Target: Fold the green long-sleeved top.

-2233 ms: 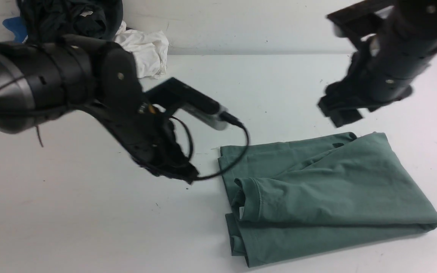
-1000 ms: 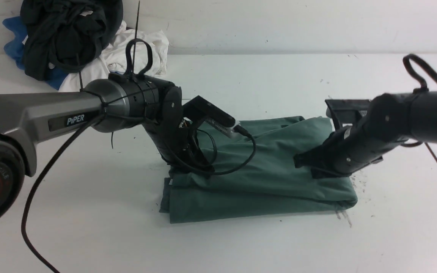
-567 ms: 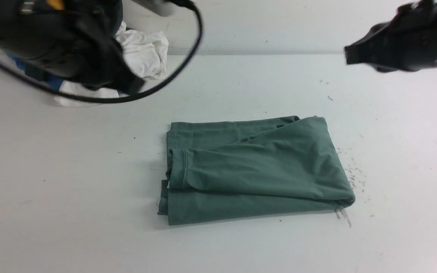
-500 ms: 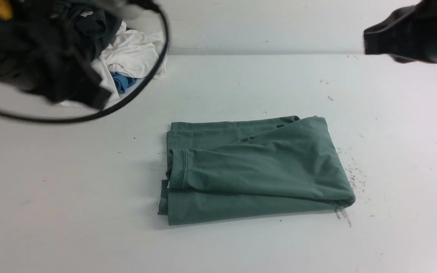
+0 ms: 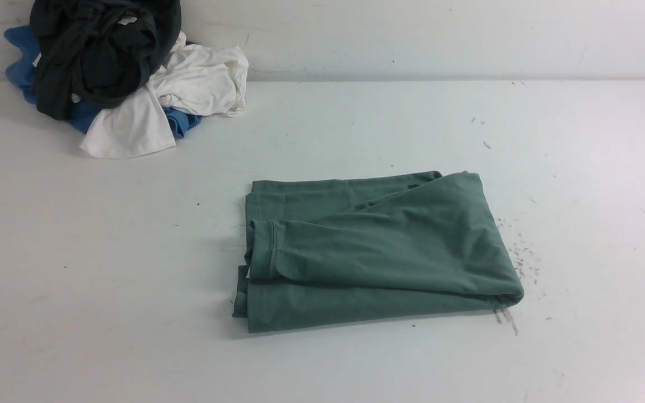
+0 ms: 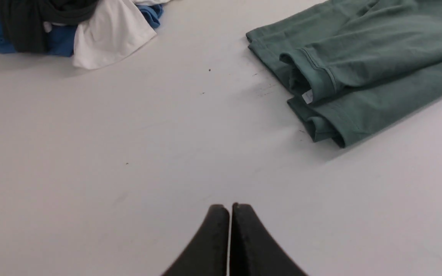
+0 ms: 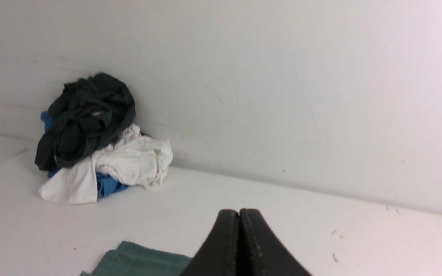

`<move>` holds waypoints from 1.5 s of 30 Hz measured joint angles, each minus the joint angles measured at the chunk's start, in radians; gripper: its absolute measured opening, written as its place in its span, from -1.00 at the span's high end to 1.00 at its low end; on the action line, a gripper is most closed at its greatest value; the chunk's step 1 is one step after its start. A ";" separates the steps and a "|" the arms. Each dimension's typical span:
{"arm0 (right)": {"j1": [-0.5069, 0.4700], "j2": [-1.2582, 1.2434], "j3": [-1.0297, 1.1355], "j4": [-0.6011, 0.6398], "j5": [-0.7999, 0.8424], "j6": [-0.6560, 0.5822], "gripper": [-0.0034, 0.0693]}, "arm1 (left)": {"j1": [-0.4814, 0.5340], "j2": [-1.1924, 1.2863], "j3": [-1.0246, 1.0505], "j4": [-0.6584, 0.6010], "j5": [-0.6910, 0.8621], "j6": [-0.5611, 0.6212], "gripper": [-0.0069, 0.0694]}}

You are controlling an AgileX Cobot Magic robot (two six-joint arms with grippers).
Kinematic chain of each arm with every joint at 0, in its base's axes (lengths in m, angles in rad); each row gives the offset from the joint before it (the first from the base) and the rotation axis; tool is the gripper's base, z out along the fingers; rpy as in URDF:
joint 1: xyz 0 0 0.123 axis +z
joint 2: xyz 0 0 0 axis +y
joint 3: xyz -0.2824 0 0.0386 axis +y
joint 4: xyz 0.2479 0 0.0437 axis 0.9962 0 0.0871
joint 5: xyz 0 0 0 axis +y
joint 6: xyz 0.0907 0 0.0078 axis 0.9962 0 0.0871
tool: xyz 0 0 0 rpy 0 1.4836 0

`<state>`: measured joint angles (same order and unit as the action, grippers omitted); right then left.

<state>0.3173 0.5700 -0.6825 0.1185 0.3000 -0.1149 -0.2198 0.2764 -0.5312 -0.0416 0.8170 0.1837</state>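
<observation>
The green long-sleeved top lies folded into a compact rectangle in the middle of the white table, a cuffed sleeve end on its left side. In the left wrist view the green long-sleeved top shows a small white label by the cuff, well away from my left gripper, which is shut on nothing above bare table. My right gripper is shut and empty too, with only a corner of the green long-sleeved top beside it. Neither arm appears in the front view.
A heap of clothes sits at the table's back left corner against the wall: a black-dark green garment on top, white garments and blue garments under it. Dark specks mark the table to the right of the folded top.
Both arms were on the folded top earlier, then lifted and drew back out of the front view. The top has stayed still since they lifted.
</observation>
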 joint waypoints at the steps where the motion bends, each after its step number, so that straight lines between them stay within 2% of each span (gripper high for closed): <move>1: 0.000 -0.026 0.011 -0.002 -0.003 0.000 0.95 | 0.000 -0.031 0.014 0.000 -0.016 0.000 0.84; 5: 0.000 -0.097 0.020 -0.002 -0.003 0.000 0.95 | 0.002 -0.139 0.049 0.000 -0.088 0.011 0.84; 10: 0.000 -0.138 0.021 -0.002 -0.003 -0.002 0.95 | 0.004 -0.206 0.054 0.000 -0.108 0.019 0.84; 27: 0.000 -0.143 0.021 -0.002 0.172 -0.003 0.95 | 0.004 -0.208 0.054 0.000 -0.060 0.021 0.84; 38: -0.005 -0.184 0.092 -0.007 0.153 -0.003 0.95 | 0.004 -0.208 0.054 0.000 -0.059 0.024 0.84; 40: -0.022 -0.223 0.153 -0.014 0.120 -0.001 0.95 | 0.004 -0.208 0.054 0.000 -0.059 0.025 0.84; 43: -0.122 -0.330 0.332 -0.052 0.064 0.034 0.95 | 0.004 -0.208 0.054 0.000 -0.059 0.025 0.84; 44: -0.129 -0.336 0.332 -0.054 0.062 0.034 0.95 | 0.004 -0.208 0.054 0.000 -0.059 0.025 0.84; 45: -0.185 -0.384 0.404 -0.073 0.052 0.061 0.95 | 0.004 -0.208 0.054 0.000 -0.059 0.025 0.84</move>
<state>0.1319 0.1858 -0.2783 0.0454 0.3522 -0.0542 -0.2154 0.0679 -0.4768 -0.0416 0.7577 0.2087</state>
